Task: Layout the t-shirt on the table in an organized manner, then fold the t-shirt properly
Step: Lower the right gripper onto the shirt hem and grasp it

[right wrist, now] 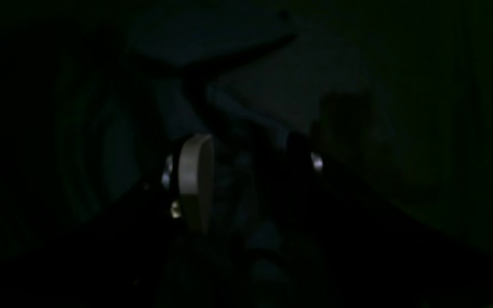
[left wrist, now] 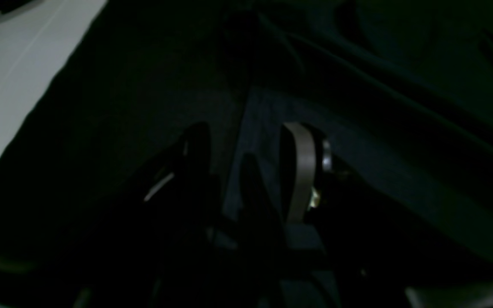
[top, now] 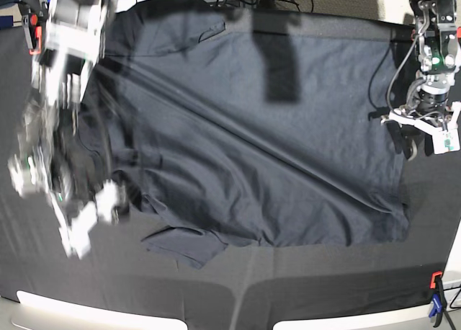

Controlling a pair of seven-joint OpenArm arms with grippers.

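From my remote station I found the left gripper [top: 420, 130] hanging over the right-hand hem of the dark charcoal short-sleeved t-shirt [top: 245, 135], its jaws spread and pinching nothing, while the right gripper [right wrist: 246, 164] sat motion-blurred at the shirt's opposite side, jaws also apart. The shirt lay spread and creased across the black-clothed table [top: 302, 297], bare cloth running along the near edge.

T-shirt [top: 245, 150] spread across the middle of the table [top: 324, 287], left gripper [top: 416, 139] at its right edge, right gripper [top: 90, 211] at its left edge
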